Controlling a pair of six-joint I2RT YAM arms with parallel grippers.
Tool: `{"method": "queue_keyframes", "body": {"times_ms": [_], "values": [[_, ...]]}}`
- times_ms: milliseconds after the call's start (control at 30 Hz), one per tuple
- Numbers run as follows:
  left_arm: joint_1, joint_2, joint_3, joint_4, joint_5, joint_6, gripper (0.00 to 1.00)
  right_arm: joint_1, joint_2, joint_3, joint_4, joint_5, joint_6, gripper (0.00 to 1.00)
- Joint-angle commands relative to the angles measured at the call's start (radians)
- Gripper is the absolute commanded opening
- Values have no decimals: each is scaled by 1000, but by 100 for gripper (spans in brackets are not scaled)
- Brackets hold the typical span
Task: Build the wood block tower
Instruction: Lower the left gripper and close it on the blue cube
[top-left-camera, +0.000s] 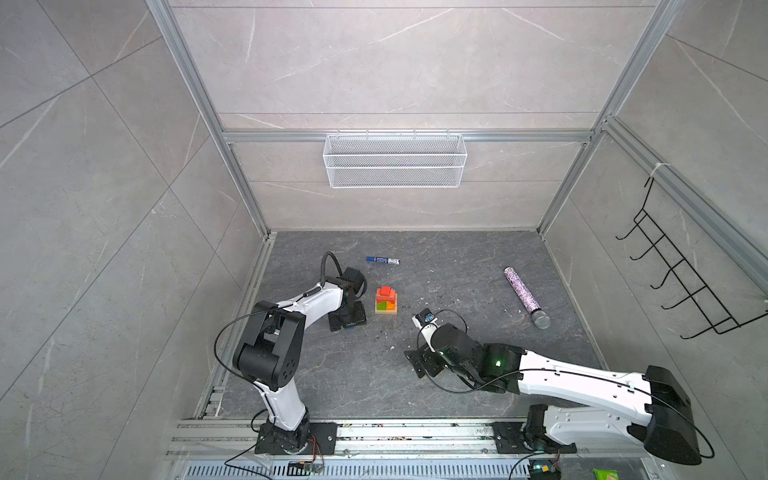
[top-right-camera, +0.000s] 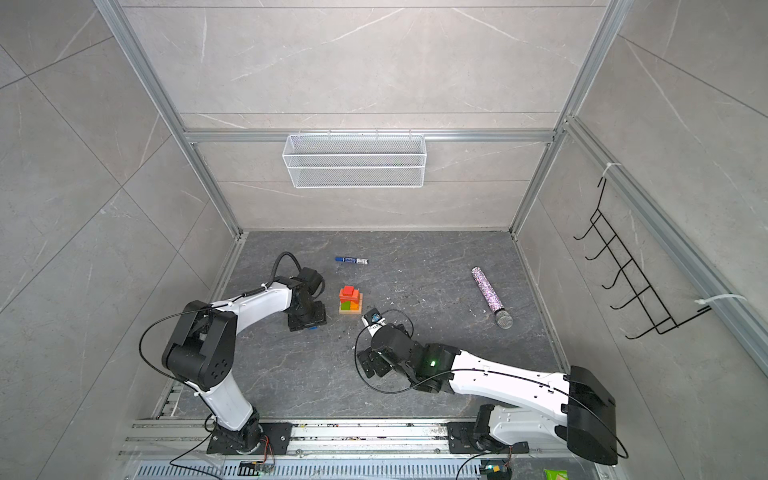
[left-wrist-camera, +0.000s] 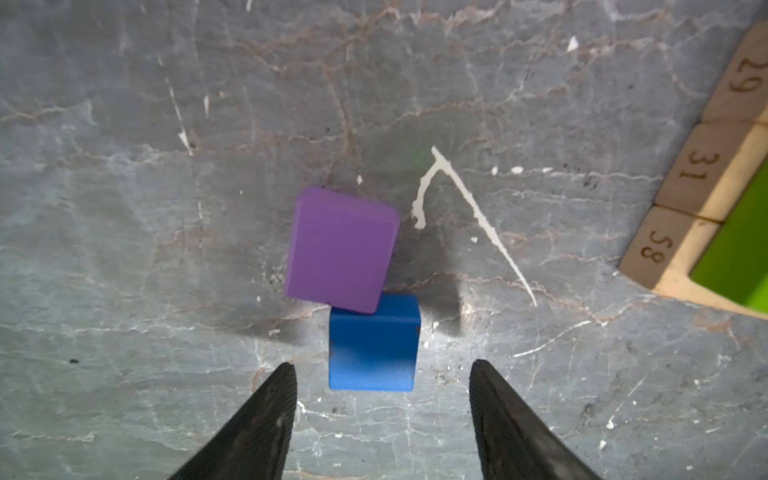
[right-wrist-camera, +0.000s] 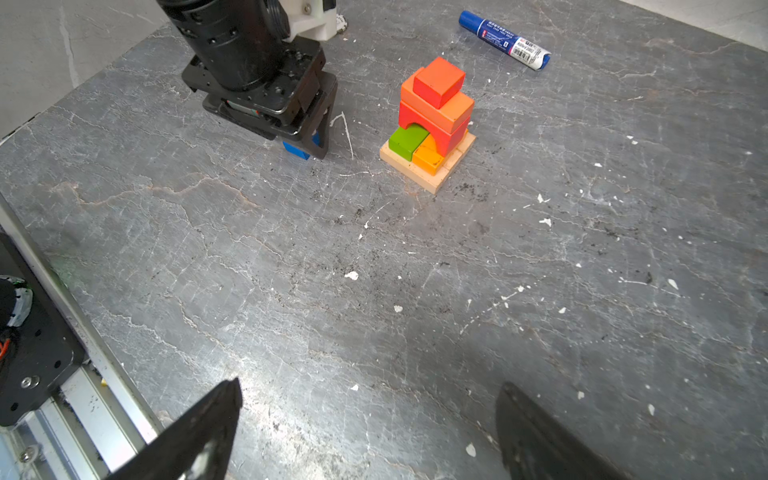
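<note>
A blue marker pen (top-left-camera: 382, 260) lies flat on the dark stone tabletop (top-left-camera: 457, 249), near the back wall. A glittery microphone (top-left-camera: 524, 296) lies well apart, toward the right side. A white mesh basket (top-left-camera: 395, 160) hangs on the back wall. A black hook rack (top-left-camera: 685, 264) hangs on the right wall.

1. Matt, smooth paint is seen on the purple cube (left-wrist-camera: 340, 249) and blue cube (left-wrist-camera: 372, 345) ahead of the left gripper (left-wrist-camera: 382, 363)
2. Bare wood with burnt-in numerals is shown by the tan blocks (left-wrist-camera: 681, 166)
3. Scuffed, faintly glossy grey stone is seen in the table (left-wrist-camera: 124, 208)
</note>
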Motion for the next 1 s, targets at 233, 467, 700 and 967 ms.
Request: {"method": "queue_keyframes", "body": {"times_ms": [233,467,700,967], "values": [[16,49,59,-23,-10,43,64,10,-23,17,-35,28,-8,96],[24,67,61,-20,-12,50,61,12,-21,18,-36,31,-5,96],[25,63,56,-20,-7,52,56,14,-18,18,-36,34,-3,95],[27,72,71,-27,-2,55,41,18,-21,25,-45,40,-6,95]]}}
